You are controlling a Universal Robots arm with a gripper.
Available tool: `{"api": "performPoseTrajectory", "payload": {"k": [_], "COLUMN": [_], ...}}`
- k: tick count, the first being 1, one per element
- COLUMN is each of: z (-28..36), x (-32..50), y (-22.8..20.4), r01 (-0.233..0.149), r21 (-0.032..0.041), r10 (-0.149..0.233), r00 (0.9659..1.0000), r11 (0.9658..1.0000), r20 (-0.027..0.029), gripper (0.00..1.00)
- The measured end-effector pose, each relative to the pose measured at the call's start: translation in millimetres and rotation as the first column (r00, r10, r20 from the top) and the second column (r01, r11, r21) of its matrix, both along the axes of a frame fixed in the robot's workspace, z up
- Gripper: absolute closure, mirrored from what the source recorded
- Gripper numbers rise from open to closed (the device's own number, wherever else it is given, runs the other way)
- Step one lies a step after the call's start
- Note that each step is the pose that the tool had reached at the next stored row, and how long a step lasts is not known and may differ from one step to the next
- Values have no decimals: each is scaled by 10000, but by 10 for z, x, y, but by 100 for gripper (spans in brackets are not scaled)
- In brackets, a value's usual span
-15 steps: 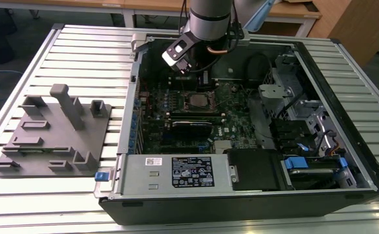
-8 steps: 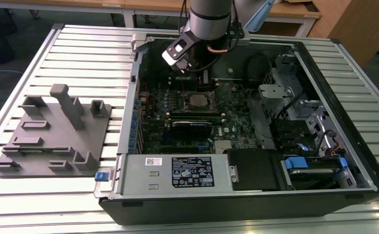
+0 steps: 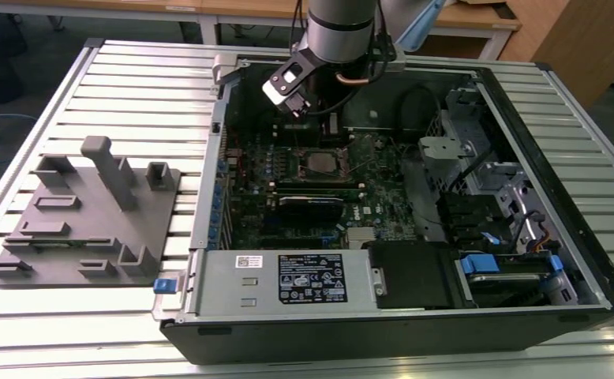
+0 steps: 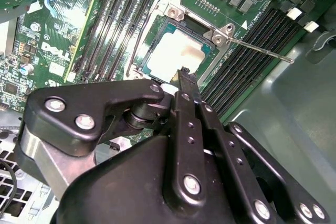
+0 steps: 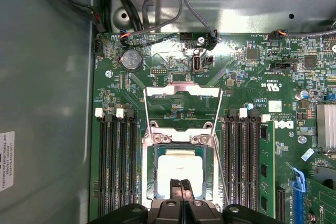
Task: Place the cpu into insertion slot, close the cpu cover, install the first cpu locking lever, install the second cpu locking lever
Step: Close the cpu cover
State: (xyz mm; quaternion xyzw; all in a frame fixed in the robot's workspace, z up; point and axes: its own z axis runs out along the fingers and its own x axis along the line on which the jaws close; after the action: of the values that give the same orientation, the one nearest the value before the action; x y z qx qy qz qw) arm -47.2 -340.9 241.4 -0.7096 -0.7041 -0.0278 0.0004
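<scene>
one cpu sits flat in the insertion slot, grey top up, green board all round. cpu cover is swung open and lies back on the board beyond the slot, pcb visible thru its window. a thin locking lever angles out from the slot corner over the memory slots, not hooked down. one green memory stick is fitted on the other side of the socket.

my gripper hangs right over the cpu's near edge. fingers are pressed together w/ nothing between them, so clenched and empty. can't tell if the tips touch the chip.

exterior view: my arm reaches down into the open pc case on a slatted table. grey fixture block sits toward the exterior view's left, apart from the case.
</scene>
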Motion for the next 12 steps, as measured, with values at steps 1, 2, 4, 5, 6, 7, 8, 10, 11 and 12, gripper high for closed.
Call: {"api": "performPoseTrajectory", "payload": {"k": [1, 2, 4, 5, 6, 7, 8, 10, 11, 12], "z": [7, 18, 18, 18, 18, 18, 18, 18, 17, 17], "x": [0, 0, 2, 5, 8, 13, 19, 35, 44, 52], "y": [0, 0, 0, 0, -1, 0, 0, 0, 0, 0], "r01": [0, 0, -1, -2, -1, 0, 0, 0, 0, 0], "r21": [0, 0, 0, -1, -1, -1, -1, 0, 0, 0], "r10": [0, 0, 1, 2, 1, 0, 0, 0, 0, 0], "r00": [10000, 10000, 10000, 10000, 10000, 10000, 10000, 10000, 10000, 10000], "r11": [10000, 10000, 10000, 10000, 10000, 10000, 10000, 10000, 10000, 10000], "r20": [0, 0, 0, -1, -1, -1, -1, -1, -1, -1], "gripper": [89, 89, 89, 89, 89, 89, 89, 89, 89, 89]}}
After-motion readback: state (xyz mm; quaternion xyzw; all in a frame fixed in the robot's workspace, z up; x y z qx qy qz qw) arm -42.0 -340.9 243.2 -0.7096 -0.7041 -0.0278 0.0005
